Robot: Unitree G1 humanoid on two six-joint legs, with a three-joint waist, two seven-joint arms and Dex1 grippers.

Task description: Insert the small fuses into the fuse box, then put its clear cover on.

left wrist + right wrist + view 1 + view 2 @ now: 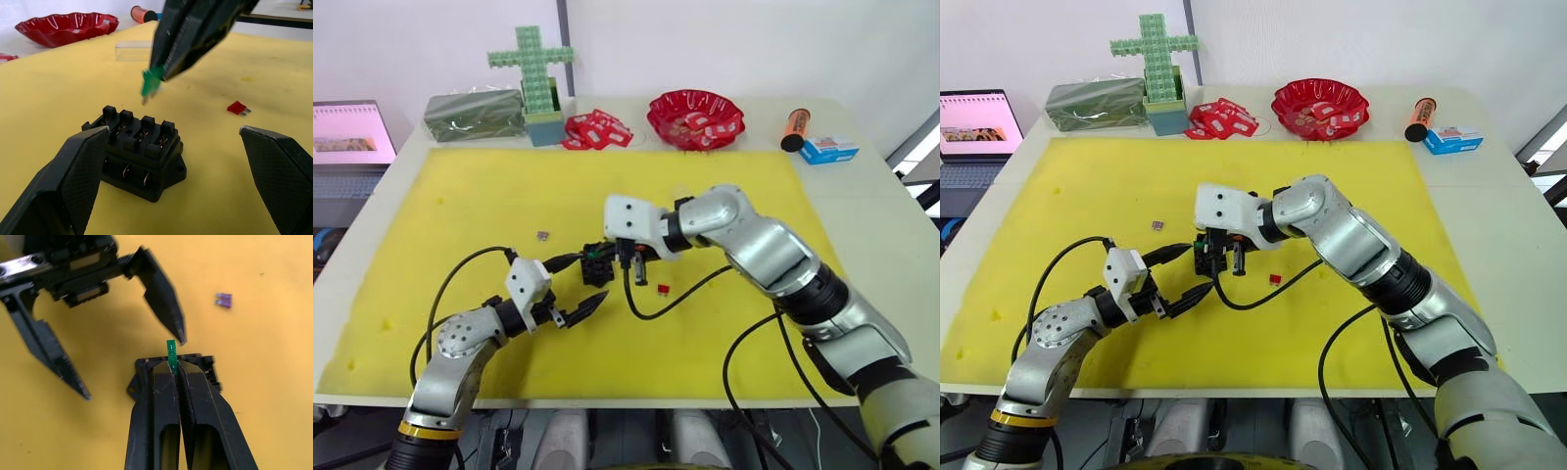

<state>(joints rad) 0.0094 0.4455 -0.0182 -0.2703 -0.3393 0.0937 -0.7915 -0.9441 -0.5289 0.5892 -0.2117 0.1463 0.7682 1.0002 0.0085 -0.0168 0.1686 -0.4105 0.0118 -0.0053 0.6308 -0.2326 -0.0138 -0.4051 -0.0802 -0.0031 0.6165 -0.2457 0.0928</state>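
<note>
Nearest the table's front edge, the left gripper point(576, 290) hangs low over the yellow mat point(460, 196) with its two black fingers spread wide and nothing between them. One fingertip sits just beside the fuse box point(139, 152); the other stands off on the far side of it, so the open jaws flank the box without gripping it.

The fuse box rests flat on the mat near its middle, slots facing up. Directly above it the right gripper point(172, 363) reaches in at a slant, its fingers pinched tight on the green fuse point(151, 84), whose prongs hang a little above the slots, not touching them.

Just beside the box, toward the robot's right, the red fuse point(663, 290) lies flat on the mat. Toward the left and a bit farther back, a purplish fuse point(542, 235) lies alone. In the left wrist view, the clear cover point(133, 50) sits on the mat beyond the box.

Along the back of the table stand a red bowl point(695, 117), a heap of red-white packets point(597, 129), a green block cross point(534, 69) and an orange cylinder point(794, 128).
</note>
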